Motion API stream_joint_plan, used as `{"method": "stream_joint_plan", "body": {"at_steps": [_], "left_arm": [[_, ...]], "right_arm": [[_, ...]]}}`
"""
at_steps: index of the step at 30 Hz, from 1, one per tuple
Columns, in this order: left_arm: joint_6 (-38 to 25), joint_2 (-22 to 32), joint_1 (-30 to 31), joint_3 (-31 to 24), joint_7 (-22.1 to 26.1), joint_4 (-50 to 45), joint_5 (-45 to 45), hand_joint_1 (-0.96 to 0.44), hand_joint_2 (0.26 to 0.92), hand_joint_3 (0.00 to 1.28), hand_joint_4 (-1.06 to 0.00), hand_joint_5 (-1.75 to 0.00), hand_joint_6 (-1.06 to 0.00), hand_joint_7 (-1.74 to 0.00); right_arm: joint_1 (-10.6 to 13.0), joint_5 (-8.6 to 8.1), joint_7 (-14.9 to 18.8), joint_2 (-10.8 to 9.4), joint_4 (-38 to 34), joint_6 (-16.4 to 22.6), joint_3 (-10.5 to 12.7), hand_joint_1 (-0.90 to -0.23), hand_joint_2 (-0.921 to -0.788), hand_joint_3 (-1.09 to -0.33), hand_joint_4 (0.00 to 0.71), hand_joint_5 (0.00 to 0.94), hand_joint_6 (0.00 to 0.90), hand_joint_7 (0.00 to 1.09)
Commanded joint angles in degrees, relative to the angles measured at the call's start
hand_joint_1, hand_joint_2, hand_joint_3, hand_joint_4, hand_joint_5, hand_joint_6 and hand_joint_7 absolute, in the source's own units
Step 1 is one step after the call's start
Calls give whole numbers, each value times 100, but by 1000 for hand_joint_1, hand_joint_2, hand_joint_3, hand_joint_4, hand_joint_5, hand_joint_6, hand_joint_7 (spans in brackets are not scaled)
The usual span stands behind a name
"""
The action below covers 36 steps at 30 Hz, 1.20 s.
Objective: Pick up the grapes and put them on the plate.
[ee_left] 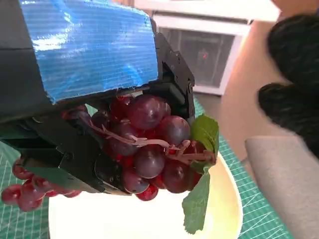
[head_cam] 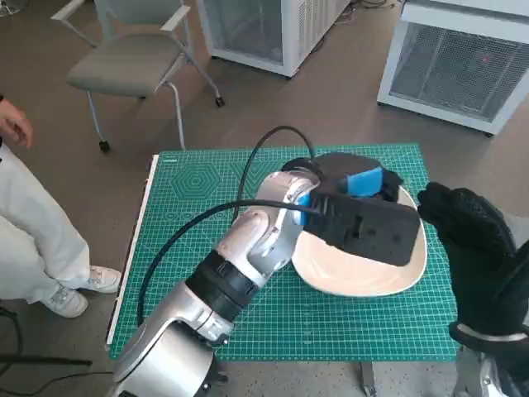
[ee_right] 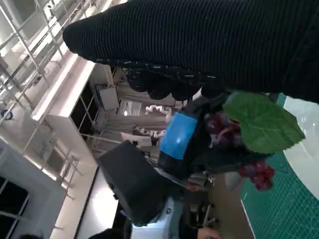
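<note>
Mid-frame, the left hand [head_cam: 364, 184] – fingers clamped on the grapes [ee_left: 149, 144] – hangs over the plate [head_cam: 364, 277] (rim near the surface [head_cam: 207, 207] edge); right hand [head_cam: 467, 223] fingers apart.

Small table [head_cam: 149, 248] at the centre of the head view, covered by a green gridded cutting mat [head_cam: 198, 198]. A cream oval plate [head_cam: 364, 281] lies on the mat, right of centre. The table stands on a grey-brown floor [head_cam: 331, 99].
</note>
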<state>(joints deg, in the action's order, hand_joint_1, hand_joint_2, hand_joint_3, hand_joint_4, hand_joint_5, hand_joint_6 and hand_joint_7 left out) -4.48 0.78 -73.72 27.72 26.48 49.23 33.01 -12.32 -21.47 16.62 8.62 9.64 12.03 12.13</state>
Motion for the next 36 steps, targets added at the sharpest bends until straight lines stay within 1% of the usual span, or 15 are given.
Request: {"method": "stream_joint_plan", "body": {"at_steps": [1, 3, 4, 6, 7, 9, 10, 12, 14, 15, 16, 18, 20, 25, 36], "left_arm": [[91, -117, -252, 3, -141, 229, -30, 2, 871, 92, -717, -1289, -788, -849], [95, -154, -263, -16, -195, 329, -43, 2, 845, 148, -701, -1312, -786, -854], [86, -176, -264, -27, -213, 377, -55, 1, 836, 177, -688, -1308, -765, -899], [45, -223, -264, -47, -226, 466, -81, 84, 803, 260, -676, -1291, -673, -887], [14, -246, -265, -55, -221, 506, -93, 151, 763, 343, -675, -1298, -610, -802], [-59, -295, -281, -61, -181, 586, -111, 281, 655, 547, -680, -1345, -492, -533], [-96, -318, -294, -57, -152, 624, -114, 326, 601, 650, -681, -1374, -430, -405], [-160, -353, -323, -37, -85, 690, -108, 377, 535, 782, -675, -1422, -333, -238], [-203, -367, -346, -6, -24, 728, -84, 276, 523, 732, -557, -1179, -277, -153], [-219, -369, -356, 14, 1, 743, -65, 186, 536, 646, -466, -955, -257, -118], [-227, -371, -364, 35, 15, 760, -44, 76, 562, 518, -350, -678, -248, -92], [-228, -370, -373, 70, 14, 792, -5, -56, 623, 307, -183, -315, -245, -58], [-219, -369, -359, 92, -37, 814, 20, -124, 661, 192, -83, -143, -246, -40], [-167, -363, -264, 112, -273, 852, 47, -200, 702, 98, -14, -24, -240, -20], [61, -304, -151, 55, -438, 895, -34, -301, 738, 34, -6, -1, -191, -1]], "right_arm": [[122, 23, -47, -36, -33, -17, -6, -395, -921, -623, 409, 701, 177, 986], [122, 22, -46, -37, -33, -19, -5, -396, -921, -623, 409, 701, 177, 987], [121, 22, -46, -38, -31, -21, -4, -396, -921, -622, 409, 701, 177, 987], [119, 22, -47, -40, -30, -25, -5, -396, -921, -622, 409, 701, 177, 987], [117, 22, -46, -41, -30, -27, -5, -396, -921, -622, 409, 701, 176, 987], [111, 20, -45, -42, -35, -32, -5, -396, -921, -623, 409, 701, 176, 988], [107, 18, -44, -42, -38, -35, -6, -396, -921, -623, 409, 701, 176, 988], [101, 15, -41, -41, -45, -41, -8, -396, -921, -623, 409, 701, 176, 988], [99, 15, -36, -40, -51, -43, -11, -395, -921, -623, 409, 701, 175, 988], [99, 16, -34, -40, -54, -41, -13, -395, -921, -623, 409, 701, 175, 989], [101, 17, -31, -40, -58, -39, -15, -395, -921, -624, 409, 701, 175, 989], [102, 21, -26, -39, -65, -34, -18, -394, -921, -624, 409, 701, 175, 989], [101, 24, -21, -36, -71, -32, -20, -394, -921, -625, 408, 701, 174, 990], [86, 22, -1, -21, -112, -20, -14, -392, -921, -626, 407, 703, 172, 992], [51, -15, 45, 13, -173, -29, -1, -391, -921, -627, 405, 706, 172, 995]]}}
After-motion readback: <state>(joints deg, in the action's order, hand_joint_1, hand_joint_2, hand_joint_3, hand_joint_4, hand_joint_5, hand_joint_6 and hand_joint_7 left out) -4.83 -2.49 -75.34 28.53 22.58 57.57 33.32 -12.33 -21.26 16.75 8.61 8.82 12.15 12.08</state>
